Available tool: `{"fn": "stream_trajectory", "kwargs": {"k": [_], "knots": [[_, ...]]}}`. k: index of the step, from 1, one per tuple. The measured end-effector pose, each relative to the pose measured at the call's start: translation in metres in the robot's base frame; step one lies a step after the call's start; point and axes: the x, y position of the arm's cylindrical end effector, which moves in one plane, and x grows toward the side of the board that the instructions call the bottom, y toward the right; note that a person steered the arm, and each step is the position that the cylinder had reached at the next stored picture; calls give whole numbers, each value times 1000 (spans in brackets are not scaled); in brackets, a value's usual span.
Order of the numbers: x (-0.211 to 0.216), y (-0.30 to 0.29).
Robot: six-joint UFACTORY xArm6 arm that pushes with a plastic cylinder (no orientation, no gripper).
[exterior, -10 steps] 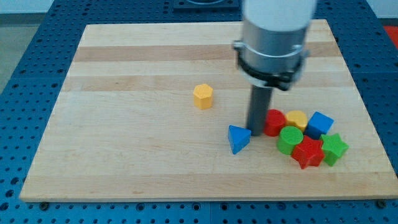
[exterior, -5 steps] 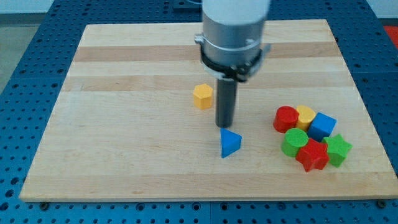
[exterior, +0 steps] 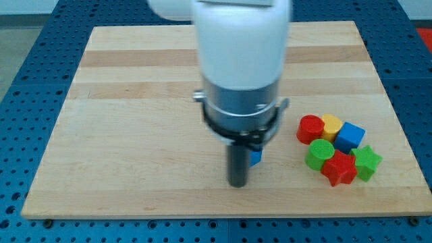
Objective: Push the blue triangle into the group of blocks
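Camera view of a pale wooden tabletop (exterior: 135,101) resting on a blue perforated base (exterior: 27,40). The arm's large white and grey body (exterior: 239,74) fills the middle of the view and narrows to a straight dark rod; the arm carries no claw, so there is nothing that could stand wide, narrow or closed on an object. My tip (exterior: 237,183) rests on the tabletop near the view's bottom, left of centre of the block group. The blue triangle (exterior: 255,157) shows only as a small sliver at the rod's right edge, just above the tip; most of it is hidden behind the rod, and whether rod and block touch cannot be told. The triangle lies apart from the group, which sits toward the view's right. In that group, a red cylinder (exterior: 310,128), a yellow block (exterior: 331,124) and a blue cube (exterior: 350,136) form the upper row, packed closely. Below them lie a green cylinder (exterior: 318,153), a red star-shaped block (exterior: 338,169) and a green star-shaped block (exterior: 367,163), also crowded together. A strip of bare tabletop separates the blue triangle from the red and green cylinders, the nearest members of the group.
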Motion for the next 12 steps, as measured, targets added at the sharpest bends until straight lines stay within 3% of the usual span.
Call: {"fn": "stream_trajectory", "kwargs": {"k": [1, 2, 4, 6, 10, 12], "knots": [[-7, 36], [-4, 35], [43, -55], [-46, -68], [-57, 28], [-56, 9]]}}
